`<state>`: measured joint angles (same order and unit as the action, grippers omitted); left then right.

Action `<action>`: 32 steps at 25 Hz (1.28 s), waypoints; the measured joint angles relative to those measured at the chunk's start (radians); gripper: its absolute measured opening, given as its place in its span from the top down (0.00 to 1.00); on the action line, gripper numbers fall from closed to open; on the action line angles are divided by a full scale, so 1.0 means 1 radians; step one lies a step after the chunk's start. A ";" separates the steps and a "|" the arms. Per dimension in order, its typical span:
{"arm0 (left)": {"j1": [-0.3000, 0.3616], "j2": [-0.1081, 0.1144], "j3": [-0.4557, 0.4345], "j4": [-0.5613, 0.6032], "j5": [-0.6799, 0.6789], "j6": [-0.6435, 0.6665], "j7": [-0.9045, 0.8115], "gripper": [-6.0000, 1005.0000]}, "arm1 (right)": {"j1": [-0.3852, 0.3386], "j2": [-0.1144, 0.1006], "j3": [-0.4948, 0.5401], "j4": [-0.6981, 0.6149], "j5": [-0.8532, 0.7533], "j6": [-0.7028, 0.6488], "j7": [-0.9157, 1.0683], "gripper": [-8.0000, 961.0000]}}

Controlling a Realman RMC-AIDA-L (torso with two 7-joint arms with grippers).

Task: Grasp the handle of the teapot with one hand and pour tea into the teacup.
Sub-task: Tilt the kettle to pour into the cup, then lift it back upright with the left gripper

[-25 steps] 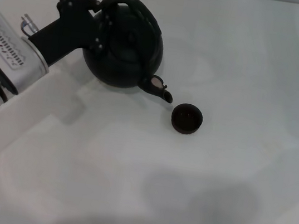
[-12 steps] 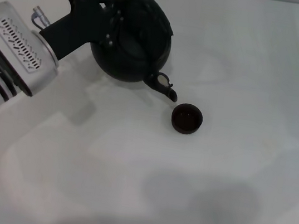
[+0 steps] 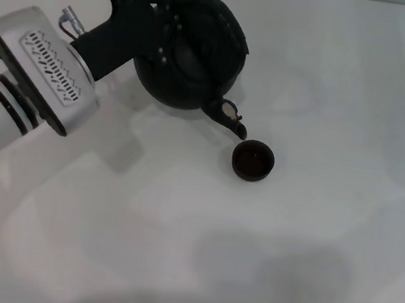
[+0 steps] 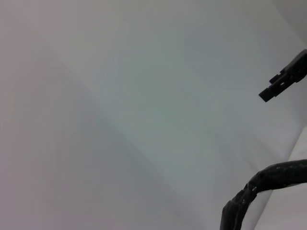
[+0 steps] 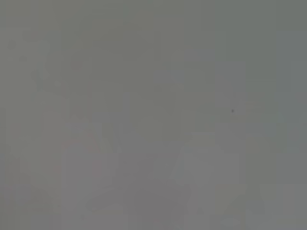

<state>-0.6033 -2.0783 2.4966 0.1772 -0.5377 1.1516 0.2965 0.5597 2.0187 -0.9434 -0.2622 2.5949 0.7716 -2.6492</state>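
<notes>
The black round teapot hangs tilted above the table in the head view, its short spout pointing down right, just above and left of the teacup. The teacup is small, dark and handleless, and stands on the table. My left gripper is shut on the teapot's arched black handle at the pot's upper left side. In the left wrist view a stretch of the wrapped handle and one fingertip show against the table. The right gripper is out of view.
The white table spreads around the teapot and cup. My left arm's silver wrist housing reaches in from the left edge. The right wrist view shows only plain grey surface.
My left gripper has carried the teapot up and to the right and tipped it further. The spout has swung down closer to the teacup. The teacup has not moved.
</notes>
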 joint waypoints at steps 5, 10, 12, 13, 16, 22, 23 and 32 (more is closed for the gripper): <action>-0.001 0.000 0.001 0.012 0.034 -0.003 0.032 0.91 | 0.000 0.001 0.000 0.000 0.001 0.000 0.008 0.10; 0.001 0.000 0.001 0.020 0.068 -0.003 0.057 0.91 | -0.002 0.001 0.009 -0.001 0.001 0.004 0.028 0.10; 0.006 -0.002 -0.002 0.024 0.073 -0.003 0.083 0.91 | -0.003 0.002 0.010 -0.001 0.002 0.017 0.040 0.10; 0.006 -0.002 -0.002 0.024 0.073 -0.003 0.083 0.91 | -0.003 0.002 0.010 -0.001 0.002 0.017 0.040 0.10; 0.007 -0.002 -0.005 0.027 0.073 -0.003 0.090 0.91 | -0.005 0.002 0.011 -0.001 0.002 0.027 0.041 0.10; 0.005 -0.002 -0.007 0.030 0.071 -0.017 0.090 0.91 | -0.008 0.005 0.011 0.000 0.002 0.029 0.041 0.10; 0.005 -0.002 -0.007 0.032 0.071 -0.022 0.093 0.91 | -0.008 0.005 0.011 0.001 0.002 0.029 0.042 0.10; 0.022 -0.003 -0.022 0.063 0.040 -0.036 0.099 0.91 | -0.009 0.005 0.011 0.002 0.002 0.029 0.051 0.10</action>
<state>-0.5814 -2.0818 2.4742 0.2403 -0.4981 1.1158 0.3951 0.5503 2.0237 -0.9326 -0.2607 2.5970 0.8008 -2.5981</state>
